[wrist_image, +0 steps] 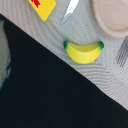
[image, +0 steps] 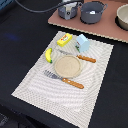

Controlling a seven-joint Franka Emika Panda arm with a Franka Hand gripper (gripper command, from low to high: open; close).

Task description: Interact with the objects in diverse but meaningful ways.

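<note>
No fingers show in either view, so whether they stand wide or narrow cannot be told. A pale blur runs along one edge of the wrist view; what it is cannot be made out.

The wrist camera looks straight down on the banana (wrist_image: 83, 51), which sits near the middle of its picture, so of all the things the banana lies closest under the wrist. It rests flat on the mat (wrist_image: 50, 35), close to the mat's edge, with the dark table (wrist_image: 45, 95) just past that edge. Its two tips are dark green. Further from the wrist, the same picture cuts off a corner of the box (wrist_image: 41, 7), the knife (wrist_image: 70, 12) blade, the plate (wrist_image: 112, 17) rim and the fork (wrist_image: 122, 50) tines; none of them touches the banana.

In the exterior view the banana (image: 48, 55) lies on the mat (image: 30, 80) beside the plate (image: 67, 65), apart from it. The box (image: 64, 39) and the carton (image: 84, 43) stand at the mat's far side, the carton upright. The knife (image: 80, 57) lies between them and the plate; the fork (image: 64, 79) lies on the plate's near side. Both have orange handles.

Well away from all this, on a brown board (image: 100, 27), stand the pot (image: 93, 11) and a bowl (image: 123, 17) cut off by the frame.
</note>
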